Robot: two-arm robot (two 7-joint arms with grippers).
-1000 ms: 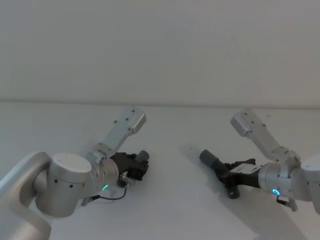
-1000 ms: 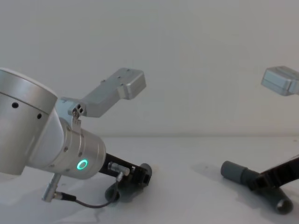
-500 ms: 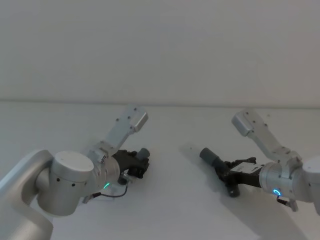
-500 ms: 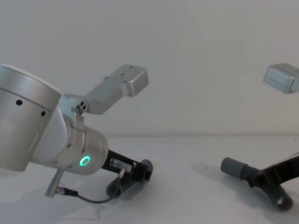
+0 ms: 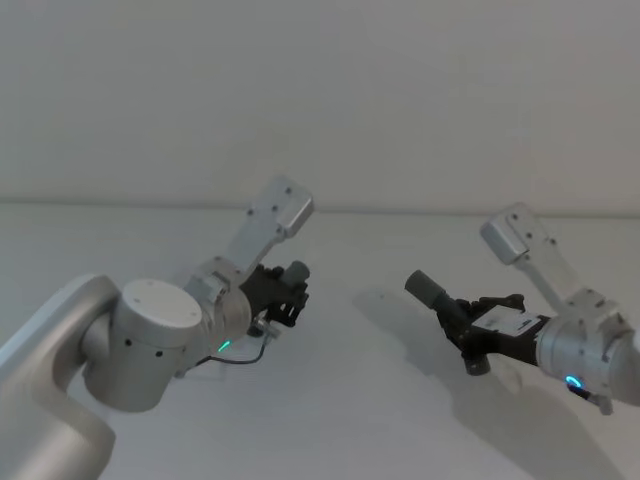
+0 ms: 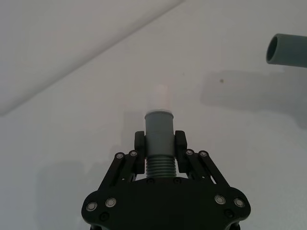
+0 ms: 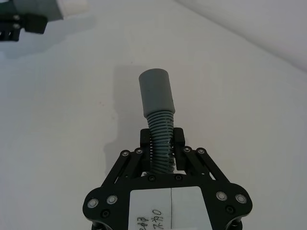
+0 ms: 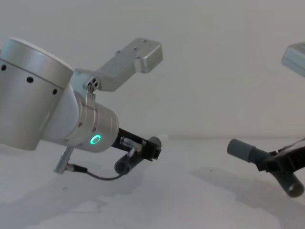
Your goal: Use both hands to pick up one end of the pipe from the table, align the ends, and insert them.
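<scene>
The counter (image 6: 67,124) is matt white, the shorter pipe piece (image 6: 159,122) and the longer pipe piece (image 7: 156,93) are dull grey plastic with ribbed parts, the left pincer (image 6: 159,143) and right pincer (image 7: 162,141) are black plastic, and the left wrist (image 8: 93,125) is smooth silvery metal.

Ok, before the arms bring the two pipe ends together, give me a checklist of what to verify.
1. Grip of left tool on shorter piece: ok, shut on it.
2. Grip of right tool on longer piece: ok, shut on it.
3. Both pieces off the table: ok, judging by the chest view.
4. Whitish tip in line with collar socket: not ok, the socket sits off the tip's axis.
5. Socket mouth open: ok.
6. Ends inserted: not ok, a gap separates them.
</scene>
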